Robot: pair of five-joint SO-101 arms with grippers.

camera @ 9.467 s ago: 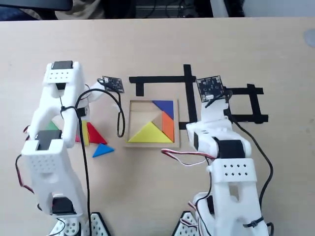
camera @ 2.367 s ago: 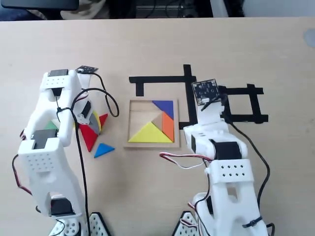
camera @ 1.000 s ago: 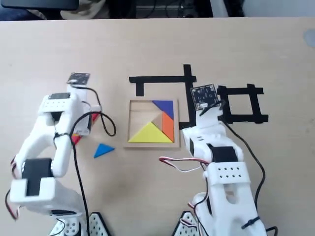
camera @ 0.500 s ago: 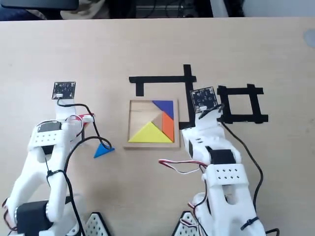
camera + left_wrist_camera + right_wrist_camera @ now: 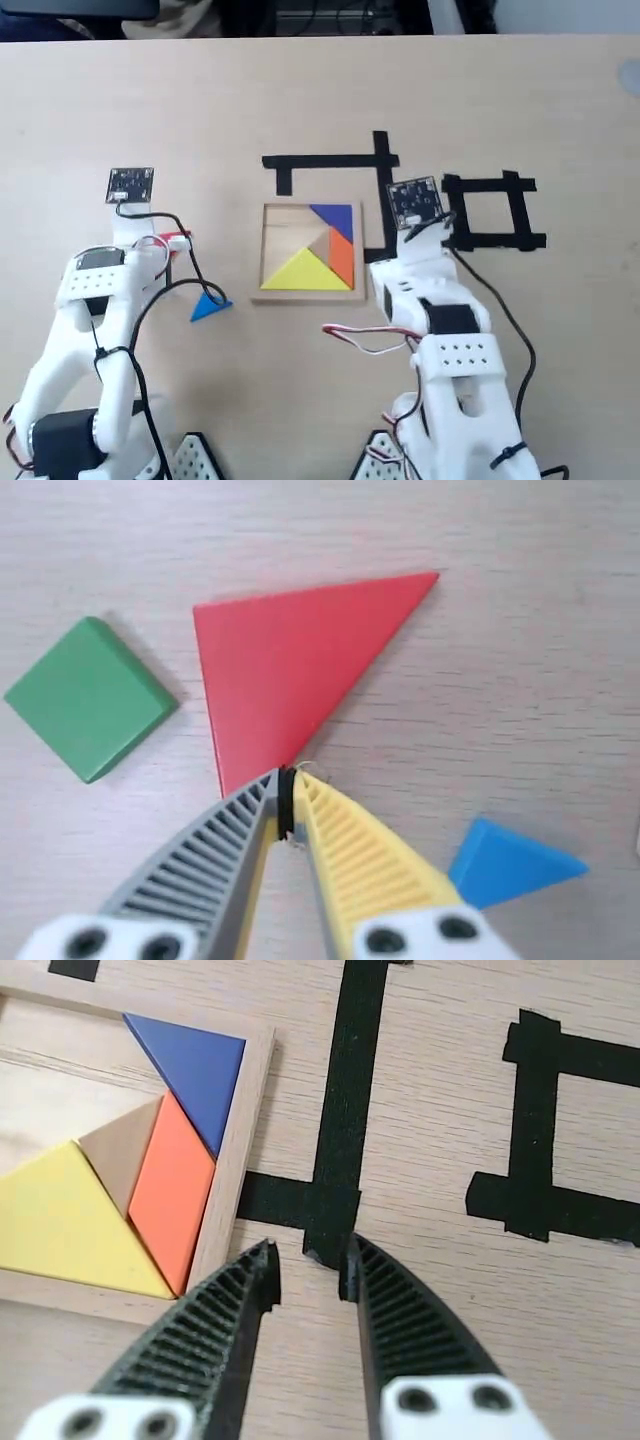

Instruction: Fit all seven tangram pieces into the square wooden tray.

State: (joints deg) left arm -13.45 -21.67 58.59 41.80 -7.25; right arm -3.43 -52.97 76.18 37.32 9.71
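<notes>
Left gripper (image 5: 286, 802), fingers pressed together with nothing between them, sits at the sharp corner of the red triangle (image 5: 290, 665), which lies flat on the table (image 5: 400, 90) left of centre in the high view. Closed tips probably suit nudging a flat piece rather than lifting it. The green square (image 5: 88, 698) and small blue triangle (image 5: 209, 307) lie loose nearby. Mid-frame, the wooden tray (image 5: 290, 232) holds four pieces (image 5: 303, 270), its upper-left part bare. The right gripper (image 5: 308, 1260), slightly spread, hangs over black tape (image 5: 350, 1080) just beside the tray's right rim. From above, the left arm (image 5: 95, 300) hides the green square and most of the red triangle.
</notes>
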